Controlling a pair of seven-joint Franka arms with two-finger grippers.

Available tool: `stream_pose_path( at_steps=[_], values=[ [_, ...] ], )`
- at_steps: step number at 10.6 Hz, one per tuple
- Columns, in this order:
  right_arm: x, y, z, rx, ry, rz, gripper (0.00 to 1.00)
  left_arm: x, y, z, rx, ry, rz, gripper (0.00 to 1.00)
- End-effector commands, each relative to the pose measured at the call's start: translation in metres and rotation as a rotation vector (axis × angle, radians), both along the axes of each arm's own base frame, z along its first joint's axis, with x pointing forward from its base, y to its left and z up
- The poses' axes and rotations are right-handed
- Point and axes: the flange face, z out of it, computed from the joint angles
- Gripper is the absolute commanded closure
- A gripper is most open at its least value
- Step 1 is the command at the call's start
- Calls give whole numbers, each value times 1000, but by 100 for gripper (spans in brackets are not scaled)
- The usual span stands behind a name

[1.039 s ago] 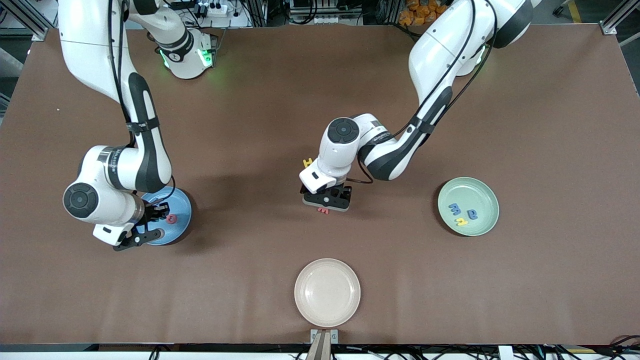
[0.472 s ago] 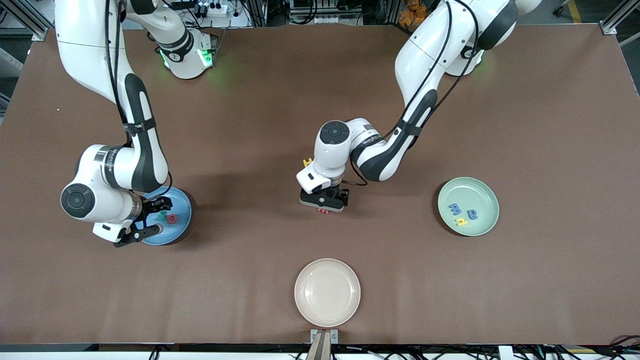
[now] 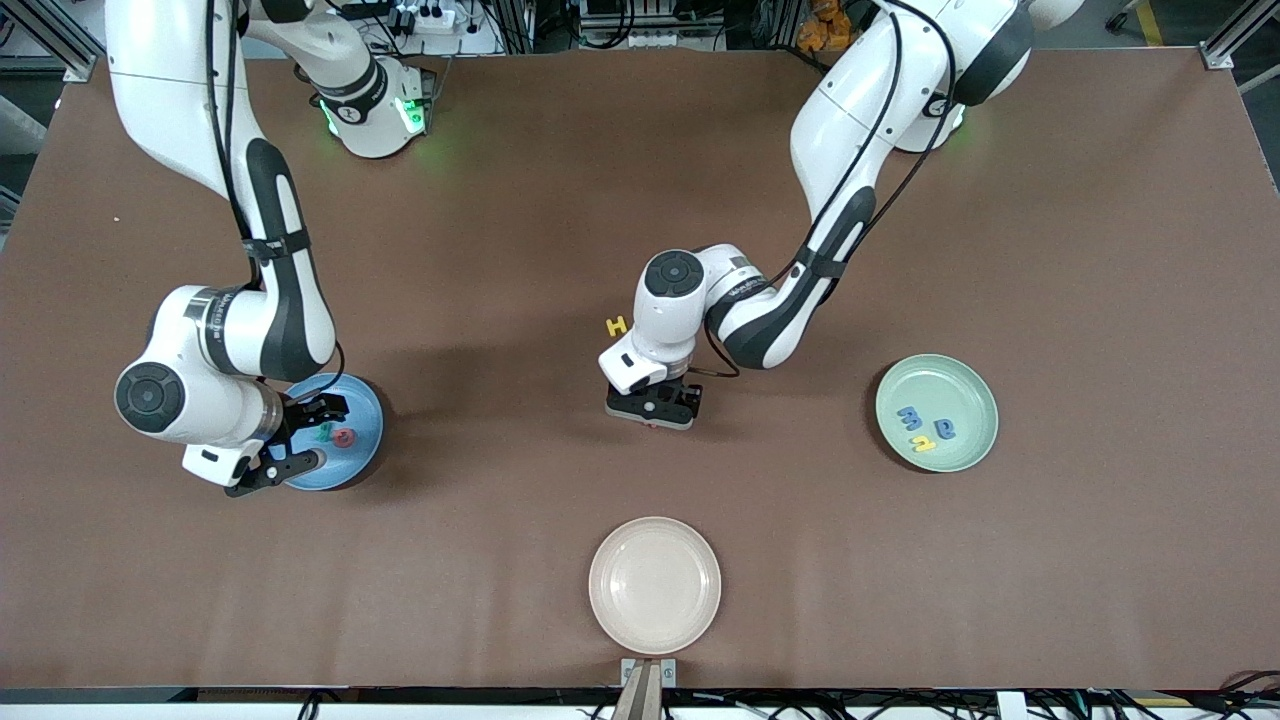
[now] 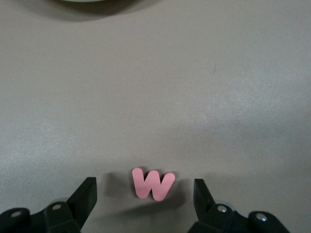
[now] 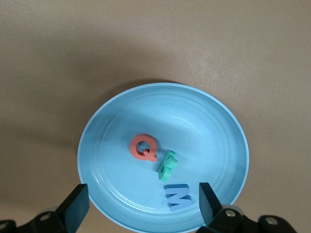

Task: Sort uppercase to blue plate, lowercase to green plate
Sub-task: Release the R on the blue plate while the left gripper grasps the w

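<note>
Now the right pincer, spread over the blue plate, has dropped the teal R; left pincer spread, straddling the flat red w.

Eight foam letters, three plates, two arms.

Three letters lie in the blue plate: a red Q, a teal letter and a blue M. Three lie in the green plate: blue m, blue a, yellow n. Two lie on the tabletop between those plates: yellow H, red w. One cream plate holds none.
</note>
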Motion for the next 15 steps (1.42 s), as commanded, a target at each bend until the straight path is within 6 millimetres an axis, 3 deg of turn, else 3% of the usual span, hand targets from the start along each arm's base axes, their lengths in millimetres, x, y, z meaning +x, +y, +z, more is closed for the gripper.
stream_pose_path(
  at_steps=[1, 11, 15],
  values=[
    [-2, 3, 9, 28, -7, 1, 0, 4, -2, 1, -6, -18, 5, 19],
    [-3, 2, 5, 26, -2, -1, 0, 3, -1, -8, -1, -7, 6, 28],
    [-3, -1, 4, 25, 1, -6, 0, 3, -1, -8, -1, -7, 6, 51]
  ],
)
